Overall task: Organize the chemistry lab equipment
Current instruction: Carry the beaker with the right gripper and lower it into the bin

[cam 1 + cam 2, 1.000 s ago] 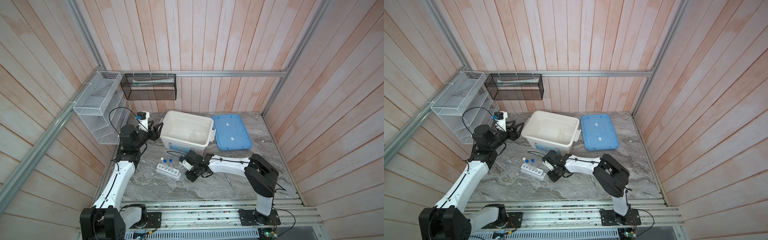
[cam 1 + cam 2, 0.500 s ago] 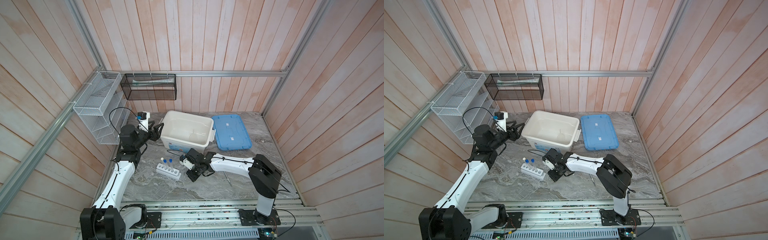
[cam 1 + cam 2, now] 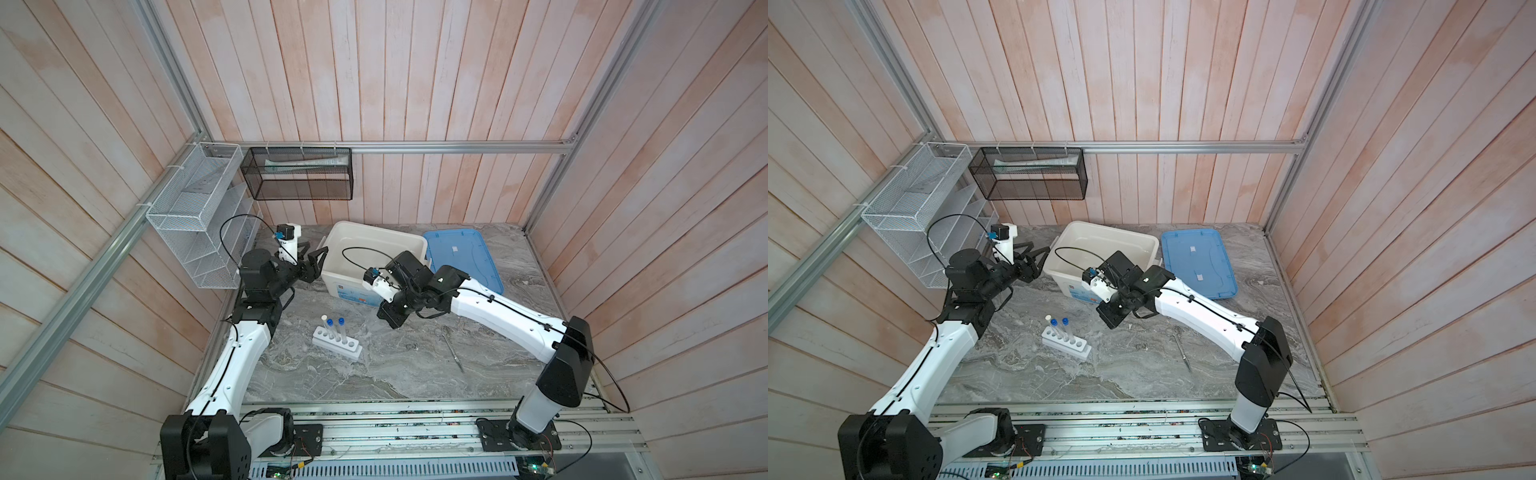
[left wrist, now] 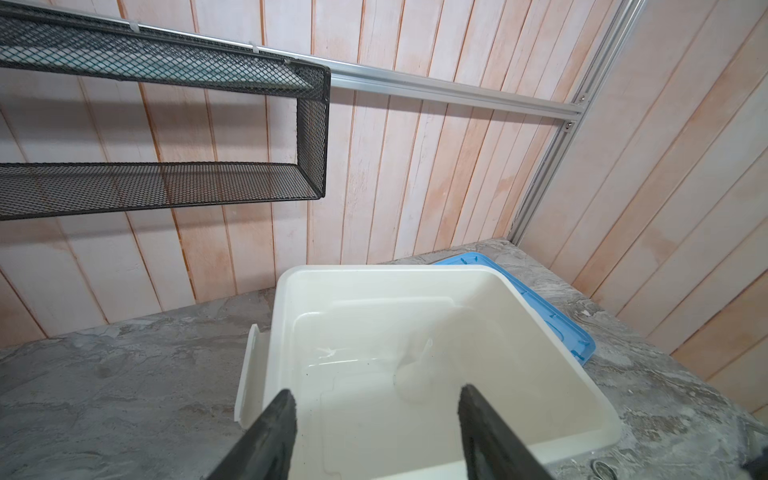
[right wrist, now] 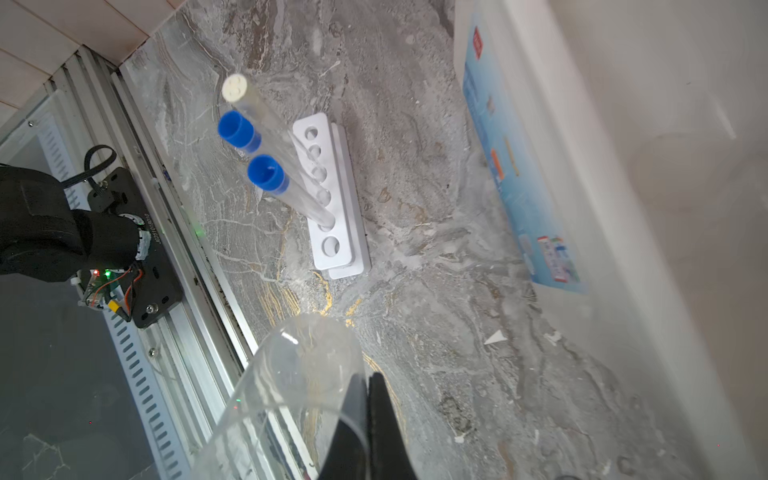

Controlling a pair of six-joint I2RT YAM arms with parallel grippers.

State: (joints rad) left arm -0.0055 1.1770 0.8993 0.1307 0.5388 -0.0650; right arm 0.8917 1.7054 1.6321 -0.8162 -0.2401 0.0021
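A white rack (image 3: 337,344) (image 3: 1066,345) (image 5: 332,199) stands on the marble table and holds three clear tubes. One tube has a white cap (image 5: 235,88) and two have blue caps (image 5: 237,129) (image 5: 266,174). To the right of the rack, my right gripper (image 3: 387,319) (image 3: 1108,321) (image 5: 368,379) is shut on the wall of a clear beaker-like vessel (image 5: 291,365), which is too faint to make out in the top views. My left gripper (image 3: 313,254) (image 3: 1030,250) (image 4: 376,399) hangs open and empty at the white bin's left rim. A faint clear round flask (image 4: 413,376) lies inside the bin. A slim metal scissor-like tool lies on the table under the right arm.
The white bin (image 3: 374,232) (image 3: 1109,230) (image 4: 282,332) sits at the back middle. Its blue lid (image 3: 461,257) (image 3: 1198,262) (image 4: 555,328) lies flat to its right. A black mesh shelf (image 3: 299,178) (image 4: 166,187) and a white wire rack (image 3: 195,216) hang on the walls at the back left.
My right gripper has closed on the clear vessel's wall and lifted it well up off the table. The left arm has not moved.
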